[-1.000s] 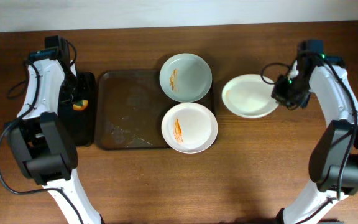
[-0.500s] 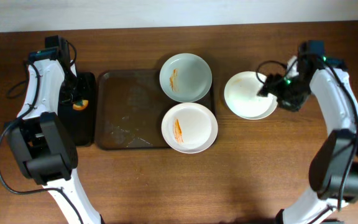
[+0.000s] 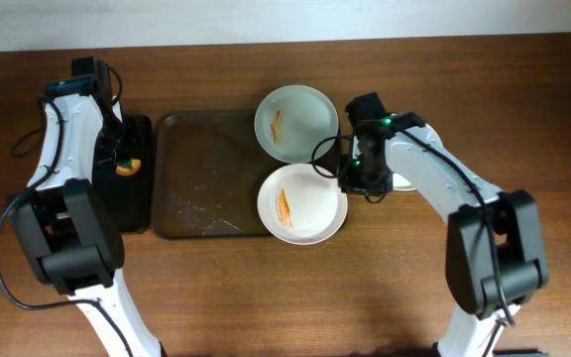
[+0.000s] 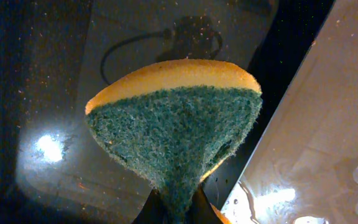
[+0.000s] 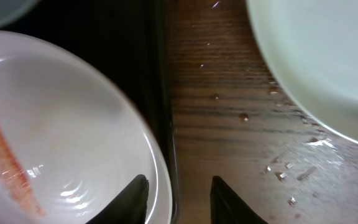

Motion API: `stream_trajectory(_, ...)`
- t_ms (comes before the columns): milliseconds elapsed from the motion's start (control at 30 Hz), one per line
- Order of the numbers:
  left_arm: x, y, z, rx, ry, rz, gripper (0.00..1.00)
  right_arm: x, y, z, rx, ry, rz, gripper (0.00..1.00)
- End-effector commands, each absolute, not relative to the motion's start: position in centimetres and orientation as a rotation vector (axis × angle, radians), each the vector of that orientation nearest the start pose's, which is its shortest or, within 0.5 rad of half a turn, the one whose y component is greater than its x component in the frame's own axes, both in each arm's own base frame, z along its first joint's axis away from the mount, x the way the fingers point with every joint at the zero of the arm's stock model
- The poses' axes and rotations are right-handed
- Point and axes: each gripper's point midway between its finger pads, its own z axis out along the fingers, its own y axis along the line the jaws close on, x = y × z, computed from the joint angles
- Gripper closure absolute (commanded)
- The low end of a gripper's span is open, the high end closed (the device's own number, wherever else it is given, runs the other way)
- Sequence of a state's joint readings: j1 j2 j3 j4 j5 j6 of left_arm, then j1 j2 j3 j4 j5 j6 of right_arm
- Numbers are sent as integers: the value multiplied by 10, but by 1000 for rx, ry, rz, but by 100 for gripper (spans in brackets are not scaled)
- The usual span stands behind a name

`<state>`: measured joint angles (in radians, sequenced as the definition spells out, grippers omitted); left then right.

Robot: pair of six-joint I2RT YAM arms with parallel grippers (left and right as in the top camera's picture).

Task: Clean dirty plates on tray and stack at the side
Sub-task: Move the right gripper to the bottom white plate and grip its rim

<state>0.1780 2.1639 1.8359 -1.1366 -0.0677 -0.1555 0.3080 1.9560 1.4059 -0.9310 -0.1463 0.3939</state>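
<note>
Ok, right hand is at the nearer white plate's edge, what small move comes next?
Probably ease down and close on the rim. The right hand is open with the rim of the streaked white plate between its fingers, by the tray edge; the left hand holds the sponge.

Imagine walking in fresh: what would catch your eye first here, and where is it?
The orange smears on the pale green plate and the white plate, at the right edge of the tray. Next, the green-and-yellow sponge pinched in the left gripper, and the open right gripper straddling the white plate's rim.
</note>
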Motion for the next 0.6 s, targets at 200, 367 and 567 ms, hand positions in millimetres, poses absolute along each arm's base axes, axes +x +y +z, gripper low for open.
stream_trajectory(200, 435, 90, 73, -529, 2974, 103, 99, 344, 149, 13, 86, 3160, 201, 94)
stream_trajectory(367, 435, 90, 73, -529, 2975, 103, 99, 340, 154, 28, 86, 3178, 253, 96)
stream_trajectory(567, 435, 90, 72, -530, 2975, 103, 99, 340, 209, 56, -105, 3118, 333, 96)
